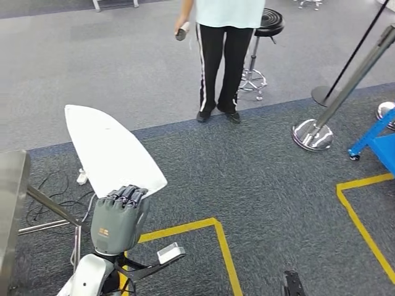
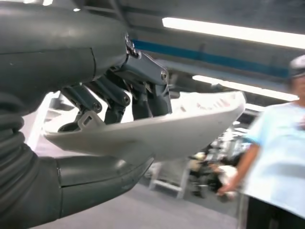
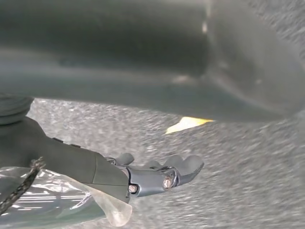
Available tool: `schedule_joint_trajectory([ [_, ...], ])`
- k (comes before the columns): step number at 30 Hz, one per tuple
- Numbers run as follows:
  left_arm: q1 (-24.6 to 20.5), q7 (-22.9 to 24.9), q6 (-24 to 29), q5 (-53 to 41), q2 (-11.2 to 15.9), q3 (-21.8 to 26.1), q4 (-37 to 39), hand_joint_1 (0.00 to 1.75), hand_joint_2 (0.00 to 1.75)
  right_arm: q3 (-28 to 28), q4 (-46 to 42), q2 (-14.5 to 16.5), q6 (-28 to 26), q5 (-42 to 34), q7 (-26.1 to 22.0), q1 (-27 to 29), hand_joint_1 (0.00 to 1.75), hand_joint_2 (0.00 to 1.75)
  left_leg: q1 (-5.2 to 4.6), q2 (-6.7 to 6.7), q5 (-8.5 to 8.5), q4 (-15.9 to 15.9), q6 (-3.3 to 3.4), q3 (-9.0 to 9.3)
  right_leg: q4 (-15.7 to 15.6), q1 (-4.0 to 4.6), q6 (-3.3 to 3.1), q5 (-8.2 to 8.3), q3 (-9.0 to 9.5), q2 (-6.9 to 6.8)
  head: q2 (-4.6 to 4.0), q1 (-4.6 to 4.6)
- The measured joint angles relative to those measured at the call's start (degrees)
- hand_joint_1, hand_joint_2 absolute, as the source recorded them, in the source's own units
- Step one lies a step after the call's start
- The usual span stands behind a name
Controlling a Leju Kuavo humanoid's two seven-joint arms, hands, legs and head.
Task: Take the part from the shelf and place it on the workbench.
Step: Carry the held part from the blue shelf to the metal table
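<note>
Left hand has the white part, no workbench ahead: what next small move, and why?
Probably keep the grip and turn left toward the metal surface. The left hand holds the white part over carpet, and a person stands ahead; the right hand holds nothing.

A person (image 1: pixel 223 55) in black trousers and a pale top stands on the grey carpet, holding a small cylinder (image 1: pixel 182 31). A black stool (image 1: pixel 261 49) stands just behind. A chrome stanchion base (image 1: pixel 312 134) sits near a blue cart (image 1: pixel 374 142). Yellow floor tape (image 1: pixel 223 243) marks the carpet; cables (image 1: pixel 51 203) lie beside a metal table (image 1: pixel 12 203).
</note>
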Motion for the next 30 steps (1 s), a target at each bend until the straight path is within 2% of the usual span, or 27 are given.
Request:
schedule_joint_trajectory([
  [1,0.0,0.0,0.0,0.0,-0.1,0.1,0.0,1.75,1.75,0.0,0.0,0.0,0.0,0.0,0.0,0.0,0.00,0.00,-0.02,-0.74,-0.03,0.0,0.24,0.02,4.0,-0.02,-0.03,-1.80,-1.96,1.97,-0.01,0.21],
  [2,0.0,0.0,0.0,0.0,-0.2,0.1,0.0,1.75,1.75,0.0,0.0,0.0,0.0,0.0,0.0,0.2,0.00,0.00,-0.08,-1.61,-0.06,0.0,0.40,0.02,8.5,-0.01,-0.08,-3.40,-4.41,3.06,-0.01,0.35],
  [3,0.0,0.0,0.0,0.0,-0.3,0.1,0.0,1.75,1.75,0.0,0.0,0.0,0.0,0.0,0.0,0.3,0.00,0.00,-0.15,-2.55,-0.09,0.0,0.48,0.06,12.1,0.01,-0.16,-4.26,-6.69,3.55,-0.01,0.45],
  [4,0.1,-0.1,0.0,0.0,-0.3,0.1,0.0,1.75,1.75,0.0,0.0,0.0,0.0,0.0,0.0,0.5,0.00,0.00,-0.23,-3.47,-0.12,0.0,0.51,0.13,13.8,0.03,-0.28,-3.89,-8.16,3.69,-0.01,0.46],
  [5,0.1,-0.1,0.0,0.0,-0.3,0.2,0.0,1.75,1.75,0.0,0.0,0.0,0.0,0.0,0.0,0.5,0.00,0.00,-0.29,-4.38,-0.16,0.0,0.53,0.26,13.1,0.06,-0.43,-2.32,-8.57,3.79,-0.01,0.46],
  [6,0.1,-0.3,0.0,0.0,-0.4,0.2,0.0,1.75,1.75,0.0,0.0,0.0,0.0,0.0,0.0,0.5,0.00,0.00,-0.31,-5.25,-0.22,0.1,0.48,0.45,10.0,0.08,-0.63,0.24,-7.78,4.14,-0.01,0.46],
  [7,0.1,-0.5,0.0,0.1,-0.4,0.3,0.0,1.75,1.75,0.0,0.0,0.0,0.0,0.0,0.0,0.5,0.00,0.00,-0.27,-6.05,-0.31,0.1,0.38,0.61,5.8,0.06,-0.84,2.90,-6.42,5.27,-0.01,0.49],
  [8,0.1,-0.7,0.0,0.2,-0.5,0.3,0.0,1.75,1.75,0.0,0.0,0.0,0.0,0.0,0.0,0.4,0.00,0.00,-0.33,-6.79,-0.42,0.2,0.21,0.65,2.0,-0.06,-1.03,4.83,-5.00,6.70,-0.01,0.48],
  [9,0.1,-0.9,-0.1,0.3,-0.7,0.4,0.0,1.75,1.75,0.0,0.0,0.0,0.0,0.1,0.0,0.4,0.00,0.00,-0.29,-7.50,-0.46,0.4,-0.04,0.54,-0.9,-0.14,-1.14,5.90,-3.76,7.96,0.00,0.49],
  [10,0.2,-1.1,-0.1,0.4,-0.8,0.4,0.0,1.75,1.75,0.0,0.0,0.0,0.0,0.2,0.1,0.4,0.00,0.00,-0.19,-8.14,-0.44,0.4,-0.34,0.29,-2.2,-0.16,-1.23,6.08,-3.11,8.80,0.00,0.48],
  [12,0.3,-1.4,-0.2,0.6,-0.9,0.6,0.0,1.75,1.75,-0.1,0.0,0.0,0.0,0.3,0.1,0.4,0.00,0.00,0.07,-9.39,-0.14,0.3,-1.05,-0.11,-2.6,-0.02,-1.39,5.83,-2.60,8.26,0.01,0.49],
  [13,0.4,-1.6,-0.2,0.7,-1.0,0.7,0.0,1.75,1.75,-0.1,0.0,0.0,0.1,0.4,0.1,0.3,0.00,0.00,0.12,-9.41,-0.16,0.4,-1.37,-0.25,-2.8,-0.07,-1.63,5.95,-2.48,7.55,0.01,0.48],
  [15,0.4,-1.8,-0.2,1.0,-1.1,0.9,0.0,1.75,1.75,-0.2,-0.1,0.1,0.0,0.5,0.1,0.1,0.00,0.00,0.00,-6.97,-1.59,2.6,-1.98,-1.29,-3.4,-0.22,-2.15,6.17,-2.03,6.03,0.00,0.15],
  [17,0.3,-2.0,-0.3,1.4,-1.2,1.0,0.0,1.75,1.75,-0.5,-0.2,0.1,0.0,0.6,0.0,0.1,0.00,0.00,0.06,-3.43,-4.96,9.0,-2.50,-4.24,-3.6,-0.12,-2.57,6.08,-1.64,4.60,-0.01,-0.23],
  [18,0.4,-2.1,-0.3,1.6,-1.3,1.1,0.0,1.75,1.75,-0.6,-0.2,0.1,0.0,0.7,0.0,0.2,0.00,0.00,0.21,-2.61,-6.35,12.5,-2.71,-5.94,-3.6,0.00,-2.70,5.95,-1.56,3.93,-0.01,-0.28],
  [19,0.5,-2.2,-0.4,1.9,-1.3,1.2,0.0,1.75,1.75,-0.7,-0.2,0.1,0.0,0.7,0.0,0.3,0.00,0.00,0.33,-2.22,-6.99,15.0,-2.84,-7.11,-3.6,0.10,-2.77,5.85,-1.51,3.39,-0.01,-0.28],
  [20,0.7,-2.3,-0.5,2.1,-1.3,1.3,0.0,1.75,1.75,-0.8,-0.2,0.1,0.0,0.8,0.0,0.3,0.00,0.00,0.41,-2.07,-6.57,15.6,-2.88,-7.38,-3.6,0.16,-2.78,5.76,-1.46,2.96,-0.01,-0.30],
  [21,0.8,-2.3,-0.5,2.2,-1.3,1.4,0.0,1.75,1.75,-0.9,-0.2,0.2,0.0,0.8,0.0,0.2,0.00,0.00,0.43,-2.02,-5.15,14.1,-2.79,-6.56,-3.5,0.19,-2.74,5.67,-1.37,2.68,-0.01,-0.31],
  [23,0.8,-2.5,-0.5,2.6,-1.4,1.6,-0.1,1.75,1.75,-0.9,-0.2,0.2,0.0,0.8,-0.1,0.1,0.00,0.00,0.22,-1.82,-1.54,6.9,-2.21,-2.67,-3.5,0.26,-2.52,5.43,-1.04,2.40,-0.01,-0.30],
  [24,0.8,-2.6,-0.5,2.9,-1.4,1.6,-0.1,1.75,1.75,-1.0,-0.2,0.2,0.0,0.8,-0.2,0.0,0.00,0.00,0.05,-1.68,-0.57,3.5,-1.84,-0.86,-3.5,0.33,-2.33,5.30,-0.95,2.33,-0.01,-0.30],
  [25,0.9,-2.8,-0.5,3.3,-1.5,1.7,-0.1,1.75,1.75,-1.0,-0.2,0.3,0.1,0.8,-0.2,0.0,0.00,0.00,-0.08,-1.55,-0.20,1.2,-1.57,0.32,-3.4,0.42,-2.17,5.17,-0.96,2.27,-0.01,-0.26],
  [26,0.9,-3.0,-0.5,3.8,-1.6,1.7,-0.1,1.75,1.75,-1.1,-0.2,0.3,0.2,0.8,-0.2,0.0,0.00,0.00,-0.16,-1.47,-0.47,0.2,-1.55,0.77,-3.3,0.51,-2.15,5.07,-1.04,2.24,-0.01,-0.22],
  [30,1.2,-4.0,-0.7,6.3,-2.1,2.0,-0.3,1.75,1.75,-1.5,-0.2,0.3,0.8,0.8,-0.3,0.1,0.00,0.00,-0.31,-1.53,-0.59,-0.2,-1.74,0.77,-3.5,0.39,-2.15,5.06,-1.08,2.12,-0.01,-0.19],
])
